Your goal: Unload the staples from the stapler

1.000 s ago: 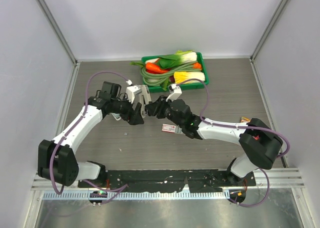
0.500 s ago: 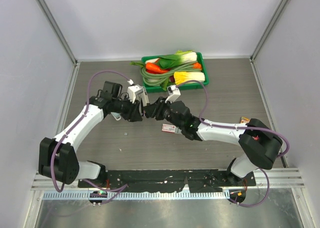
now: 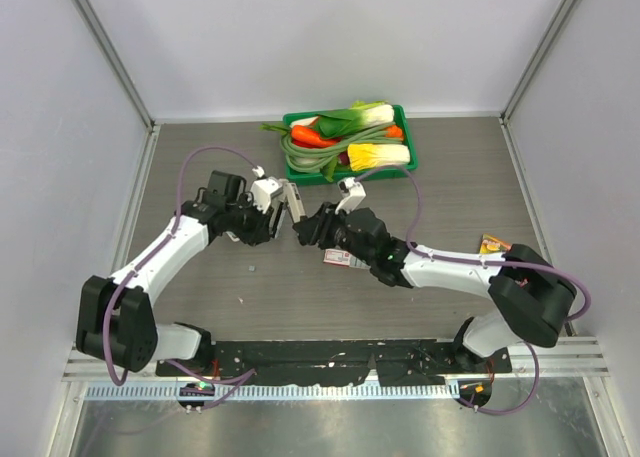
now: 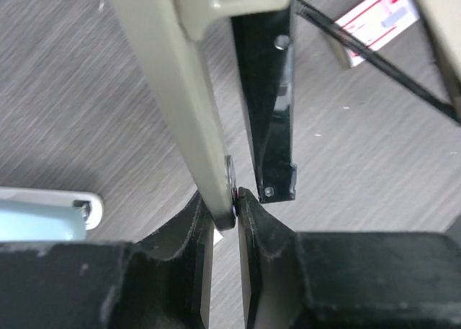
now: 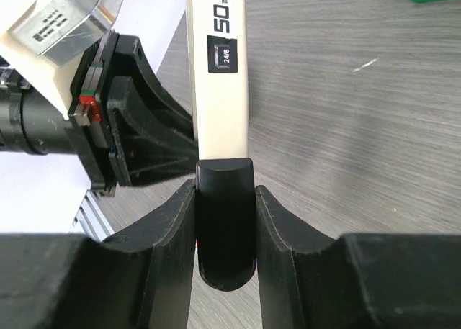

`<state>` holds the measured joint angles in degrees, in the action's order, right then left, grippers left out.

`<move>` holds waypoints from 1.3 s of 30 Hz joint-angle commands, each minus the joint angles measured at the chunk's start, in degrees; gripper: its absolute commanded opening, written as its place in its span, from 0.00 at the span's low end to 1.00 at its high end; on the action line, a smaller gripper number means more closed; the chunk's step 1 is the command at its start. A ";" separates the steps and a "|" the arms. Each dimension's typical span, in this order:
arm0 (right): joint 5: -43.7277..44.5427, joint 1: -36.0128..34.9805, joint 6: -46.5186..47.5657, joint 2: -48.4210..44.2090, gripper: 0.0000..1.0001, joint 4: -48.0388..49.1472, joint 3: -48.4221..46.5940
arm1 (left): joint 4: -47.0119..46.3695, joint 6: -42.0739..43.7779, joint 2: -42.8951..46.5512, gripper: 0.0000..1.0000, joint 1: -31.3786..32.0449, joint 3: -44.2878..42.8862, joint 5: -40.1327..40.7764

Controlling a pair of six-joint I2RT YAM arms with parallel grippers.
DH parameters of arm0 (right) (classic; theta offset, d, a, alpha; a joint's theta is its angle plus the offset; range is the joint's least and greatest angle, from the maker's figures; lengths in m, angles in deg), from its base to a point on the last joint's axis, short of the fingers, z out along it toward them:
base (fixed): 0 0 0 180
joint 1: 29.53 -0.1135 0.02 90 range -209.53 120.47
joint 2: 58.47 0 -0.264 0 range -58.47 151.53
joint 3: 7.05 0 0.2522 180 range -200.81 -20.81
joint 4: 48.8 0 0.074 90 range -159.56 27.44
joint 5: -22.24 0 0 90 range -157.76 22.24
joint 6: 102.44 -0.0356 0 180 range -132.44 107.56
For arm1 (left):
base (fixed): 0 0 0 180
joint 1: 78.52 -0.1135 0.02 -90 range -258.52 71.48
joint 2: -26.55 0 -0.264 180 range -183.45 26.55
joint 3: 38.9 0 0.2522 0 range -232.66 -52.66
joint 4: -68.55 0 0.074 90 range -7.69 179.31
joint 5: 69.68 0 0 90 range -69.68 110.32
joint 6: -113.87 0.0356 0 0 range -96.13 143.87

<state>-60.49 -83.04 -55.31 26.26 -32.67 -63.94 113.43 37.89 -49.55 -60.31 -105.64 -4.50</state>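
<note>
— We count two arms: our left arm (image 3: 160, 252) and right arm (image 3: 450, 270) both wear smooth white shells between bulky black joint housings.
— We see that too. One purple cable (image 3: 183, 177) loops over the left arm and a second purple cable (image 3: 415, 199) over the right. There is a black left shoulder block (image 3: 108, 322) at eight o'clock and a right shoulder block (image 3: 530, 302) at four o'clock.
— Up close, we find the left jaws and right jaws matte black and curved, with scuffed greyish edges.
— From the right wrist we also spot a white housing (image 5: 65, 16) bearing a printed label, beside a small red-and-green tab (image 5: 86, 102).
</note>
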 commanded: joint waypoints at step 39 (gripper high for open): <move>-4.81 -0.36 6.40 -24.35 0.01 2.63 21.43 | -27.88 21.41 -0.20 0.15 21.77 13.87 46.97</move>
<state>-66.37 -83.11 -48.32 1.97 -40.13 -40.51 84.92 61.36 -50.66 -38.25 -89.85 38.84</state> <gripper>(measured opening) 0.379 0.189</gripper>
